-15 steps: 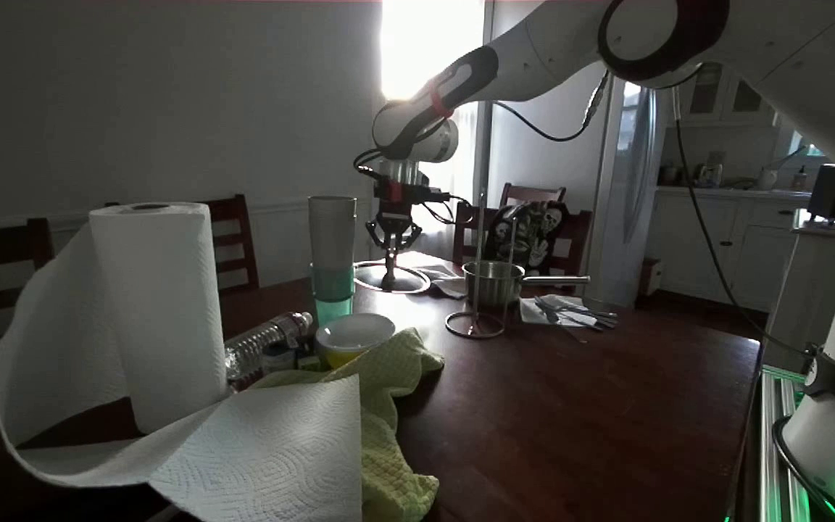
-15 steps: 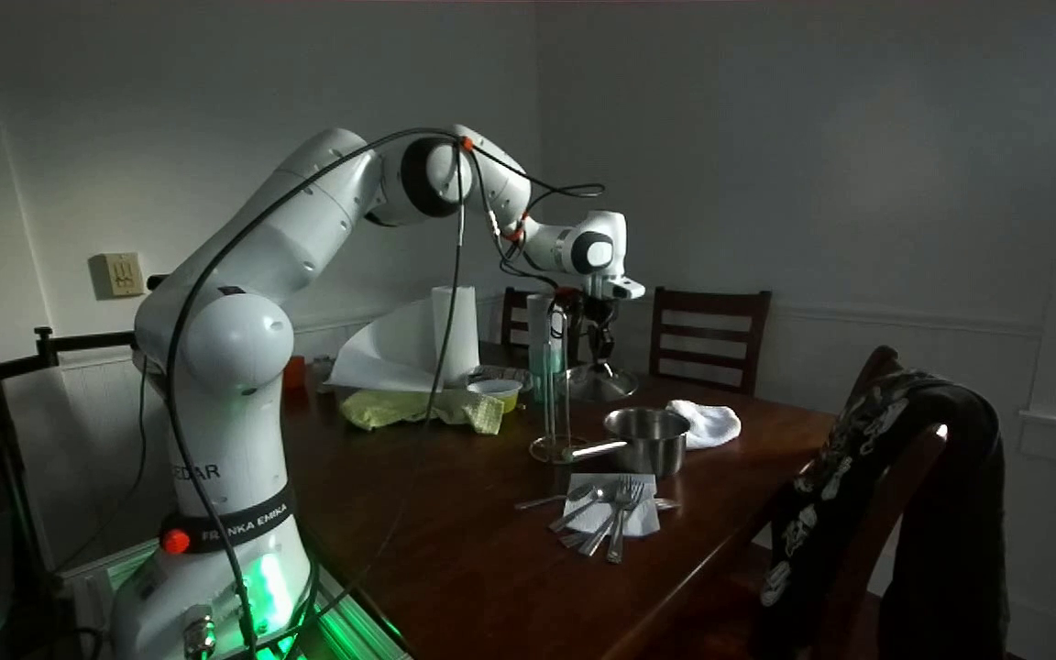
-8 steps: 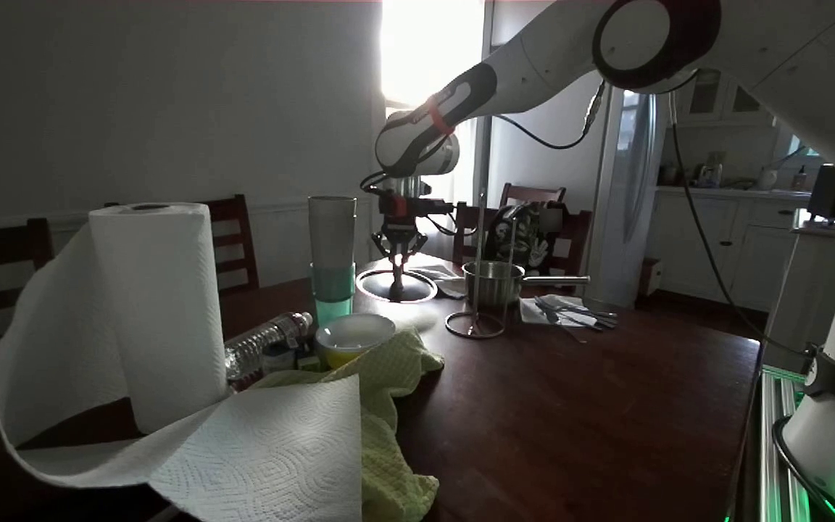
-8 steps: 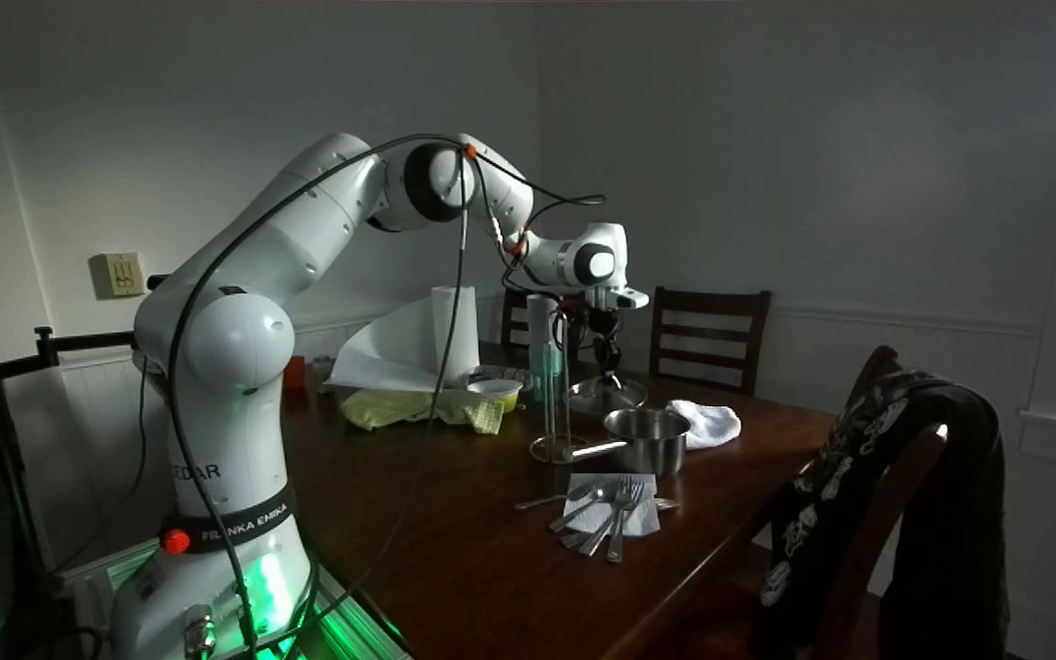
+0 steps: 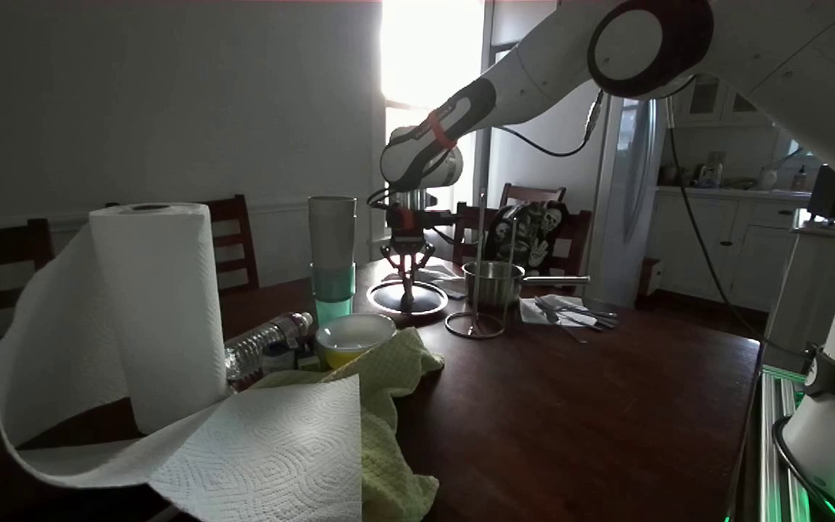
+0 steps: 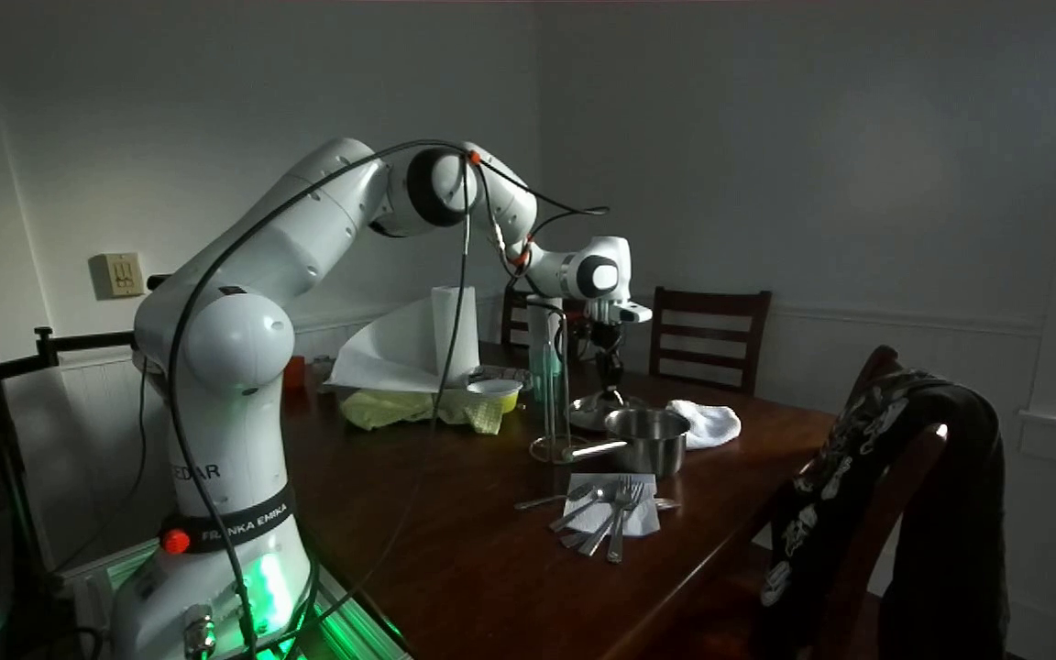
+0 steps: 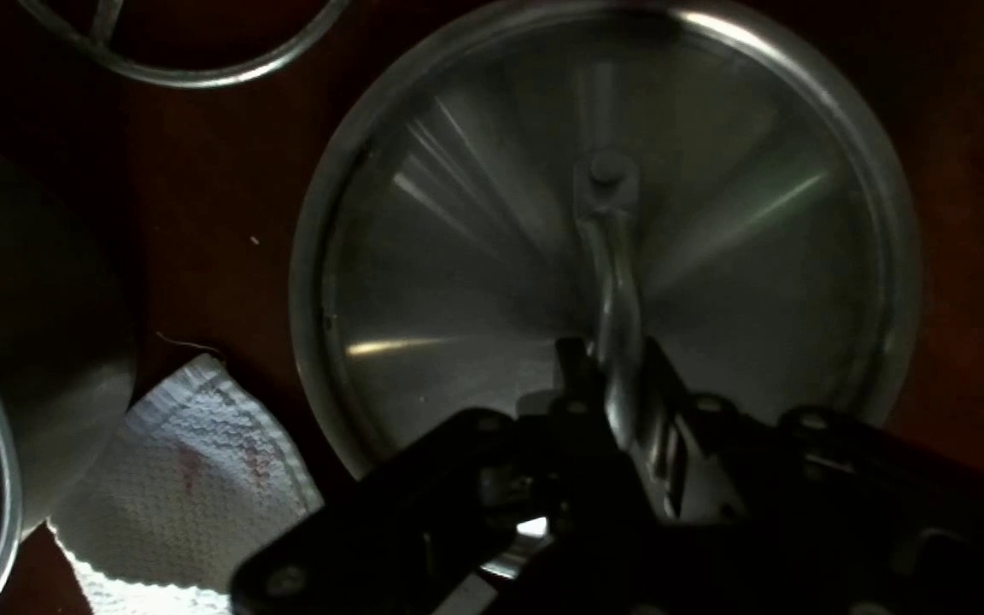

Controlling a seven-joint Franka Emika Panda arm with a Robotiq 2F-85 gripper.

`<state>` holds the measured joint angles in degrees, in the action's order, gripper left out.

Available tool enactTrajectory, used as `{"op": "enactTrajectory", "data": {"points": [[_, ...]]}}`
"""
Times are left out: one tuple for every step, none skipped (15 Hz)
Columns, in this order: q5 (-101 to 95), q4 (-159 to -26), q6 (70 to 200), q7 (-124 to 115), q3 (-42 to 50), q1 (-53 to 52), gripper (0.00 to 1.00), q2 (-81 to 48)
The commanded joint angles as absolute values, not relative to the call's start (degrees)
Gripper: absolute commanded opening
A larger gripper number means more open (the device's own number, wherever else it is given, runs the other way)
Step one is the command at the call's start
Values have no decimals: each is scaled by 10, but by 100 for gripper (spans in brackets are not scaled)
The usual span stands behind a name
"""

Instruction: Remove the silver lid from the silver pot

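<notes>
The silver lid is a round, shiny disc with a raised loop handle; it shows in an exterior view (image 5: 428, 299), in an exterior view (image 6: 588, 414) and in the wrist view (image 7: 475, 273). My gripper (image 7: 616, 367) is shut on the lid's handle; it also shows above the lid in both exterior views (image 5: 407, 279) (image 6: 611, 371). The lid is roughly level, low over the table; I cannot tell whether it touches. The silver pot (image 5: 494, 290) stands upright and uncovered beside the lid, its long handle sideways (image 6: 661, 451). Its wall and rim show at the wrist view's left edge (image 7: 73, 410).
A wire stand with a ring base (image 5: 475, 335) is close to lid and pot (image 7: 202, 79). A white cloth (image 6: 713, 424) lies behind the pot. A tall tumbler (image 5: 332, 246), a bowl (image 5: 354, 333) and a paper towel roll (image 5: 164, 312) stand nearby. Cutlery lies on a napkin (image 6: 615, 513).
My gripper has moved down and toward the pot and wire stand, carrying the lid by its handle. The lid is now lower and nearer the pot. The pot has not moved.
</notes>
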<state>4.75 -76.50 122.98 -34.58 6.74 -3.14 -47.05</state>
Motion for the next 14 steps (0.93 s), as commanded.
{"op": "enactTrajectory", "data": {"points": [[42,-769,1223,-344,71,-31,4,-472],[42,-768,1223,-343,71,-31,4,-473],[42,-768,1220,-342,71,-31,4,-475],[42,-768,1218,-342,71,-30,4,-476],[43,-767,1213,-342,71,-30,4,-478],[43,-766,1211,-343,71,-30,4,-479],[43,-766,1207,-343,71,-29,4,-479],[43,-764,1202,-344,71,-29,4,-480],[43,-764,1197,-343,71,-29,4,-481],[43,-763,1194,-343,71,-29,4,-481],[42,-762,1192,-343,72,-29,4,-483],[42,-762,1190,-344,72,-29,4,-484],[41,-761,1188,-344,72,-29,27,-484],[41,-761,1187,-345,72,-29,42,-485]]}}
